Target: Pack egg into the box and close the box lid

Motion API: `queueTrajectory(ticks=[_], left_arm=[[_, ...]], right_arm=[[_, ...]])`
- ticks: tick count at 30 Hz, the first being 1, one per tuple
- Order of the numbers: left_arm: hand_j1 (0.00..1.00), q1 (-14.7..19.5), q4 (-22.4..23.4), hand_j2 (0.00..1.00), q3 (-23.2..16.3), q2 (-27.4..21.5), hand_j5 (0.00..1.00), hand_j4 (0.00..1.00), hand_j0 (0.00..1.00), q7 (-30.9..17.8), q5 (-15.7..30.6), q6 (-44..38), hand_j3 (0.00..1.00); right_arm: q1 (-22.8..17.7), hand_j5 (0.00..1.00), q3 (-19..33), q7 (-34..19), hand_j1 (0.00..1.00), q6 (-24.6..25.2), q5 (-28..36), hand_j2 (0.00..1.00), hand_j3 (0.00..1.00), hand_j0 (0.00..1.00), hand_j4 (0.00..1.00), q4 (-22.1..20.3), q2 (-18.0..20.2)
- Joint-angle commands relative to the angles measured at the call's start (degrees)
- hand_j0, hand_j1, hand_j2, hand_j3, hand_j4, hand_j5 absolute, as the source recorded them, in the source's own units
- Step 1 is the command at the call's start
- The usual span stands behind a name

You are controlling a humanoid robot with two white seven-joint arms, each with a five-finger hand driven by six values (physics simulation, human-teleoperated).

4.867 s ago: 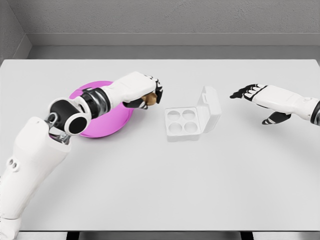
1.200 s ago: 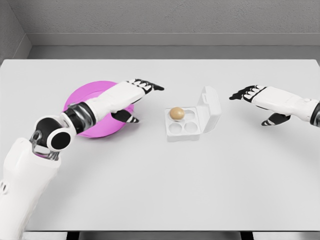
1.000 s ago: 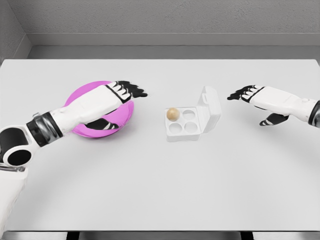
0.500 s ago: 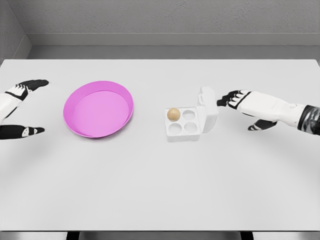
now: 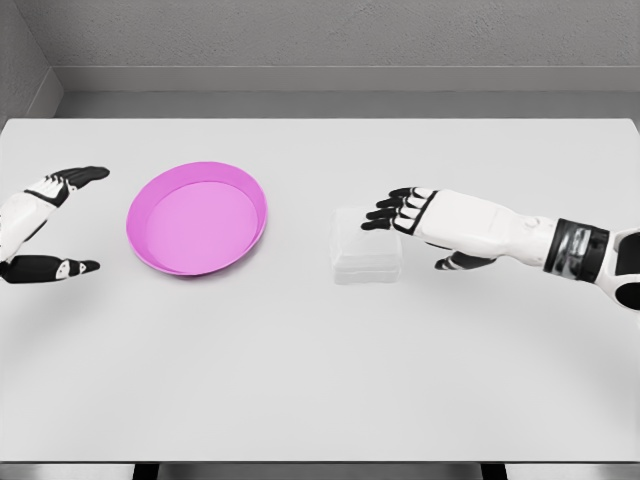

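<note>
So the box sits on the white tabletop with its lid flat down, and the egg isn't visible at all with the lid shut. Right robot hand is just right of the box, fingers spread and holding nothing, dark fingertips over the box's right edge. Pink bowl sits left of the box. Left robot hand is way further left of it, fingers apart, holding nothing.

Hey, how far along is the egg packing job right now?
The box lid lies down flat, so closing looks done; no egg shows, presumably inside. The right hand hovers open over the box's right edge. The left hand rests open at the far left, beside the empty pink plate. Little remains.
</note>
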State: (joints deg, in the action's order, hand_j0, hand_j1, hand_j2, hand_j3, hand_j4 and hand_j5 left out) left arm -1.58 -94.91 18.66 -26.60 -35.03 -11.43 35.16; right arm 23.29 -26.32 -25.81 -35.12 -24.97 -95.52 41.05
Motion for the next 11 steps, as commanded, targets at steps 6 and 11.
queueTrajectory(ticks=[6,11], left_arm=[[1.00,0.0,-0.2,1.00,-0.8,0.1,1.00,1.00,1.00,0.0,0.0,-0.2,1.00],[1.00,0.0,-0.2,1.00,-0.9,0.1,1.00,1.00,1.00,0.0,0.0,-0.2,1.00]], right_arm=[[-0.1,1.00,9.8,-0.3,1.00,0.1,0.8,1.00,1.00,1.00,1.00,13.1,7.2],[-0.4,1.00,10.9,-0.3,1.00,0.1,0.7,1.00,1.00,1.00,1.00,15.8,9.7]])
